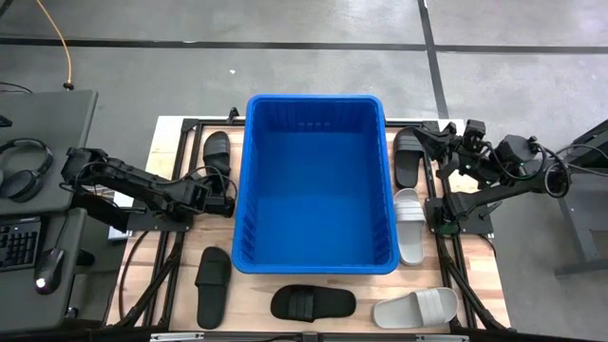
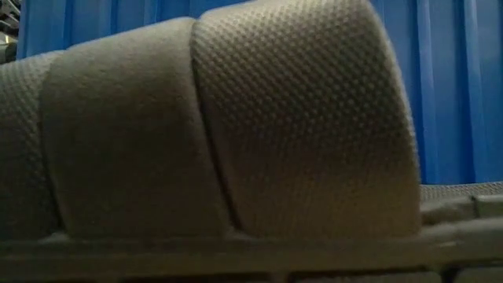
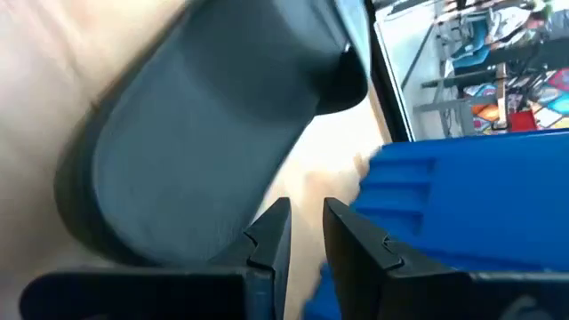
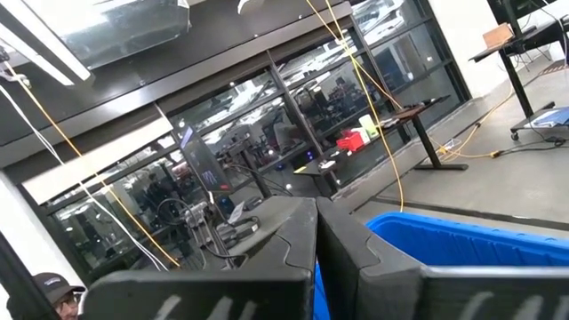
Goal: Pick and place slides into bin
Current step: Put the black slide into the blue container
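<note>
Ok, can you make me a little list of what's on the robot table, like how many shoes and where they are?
bin: blue bin mid-table, nothing in it
black slides: four; far-left slide, far-right slide, near-left slide, front slide
grey slides: two; right-side slide, near-right slide
left end effector: by the bin's left wall, near the far-left slide, fingers narrowly apart, holding nothing
right end effector: raised near the far-right slide, shut, holding nothing

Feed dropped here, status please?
Left gripper by bin, nearly shut, empty, near black slide. Right gripper shut, raised. Six slides out.
</note>
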